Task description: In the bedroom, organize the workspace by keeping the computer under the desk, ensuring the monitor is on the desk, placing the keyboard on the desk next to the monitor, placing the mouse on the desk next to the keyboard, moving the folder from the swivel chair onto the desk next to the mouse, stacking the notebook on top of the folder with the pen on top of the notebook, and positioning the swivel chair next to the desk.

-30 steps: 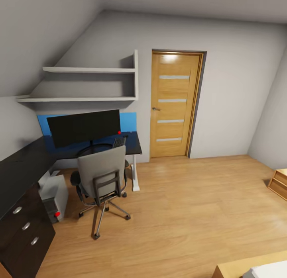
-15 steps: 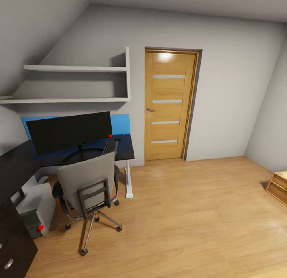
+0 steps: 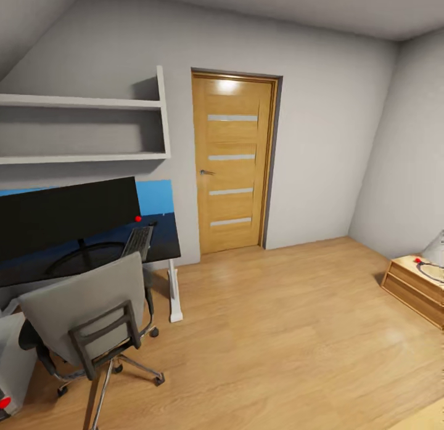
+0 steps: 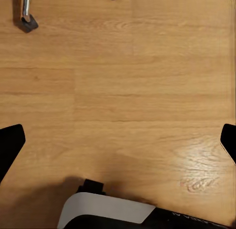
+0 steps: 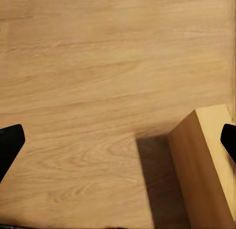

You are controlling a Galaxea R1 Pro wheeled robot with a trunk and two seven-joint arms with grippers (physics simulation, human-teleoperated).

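Note:
The black monitor [image 3: 68,217] stands on the dark desk [image 3: 161,247] at the left of the head view. A dark keyboard [image 3: 139,239] lies on the desk to the monitor's right, with a small dark mouse [image 3: 152,223] just behind it. The grey swivel chair [image 3: 86,310] faces the desk, and its back hides the seat. A corner of the white computer [image 3: 9,365] shows on the floor at the lower left. My left gripper [image 4: 118,145] hangs open over bare floor near a chair caster [image 4: 27,23]. My right gripper [image 5: 118,145] is open above the floor.
A wooden door [image 3: 233,162] is shut in the far wall. Two wall shelves [image 3: 80,128] hang above the desk. A low wooden nightstand [image 3: 416,288] stands at the right wall. A wooden furniture corner [image 5: 206,170] lies under my right gripper. Wide wooden floor [image 3: 277,331] spreads between them.
The camera has swung right, so desk, chair and door have slid left in the picture. The dark dresser has left the view and the nightstand now shows more fully.

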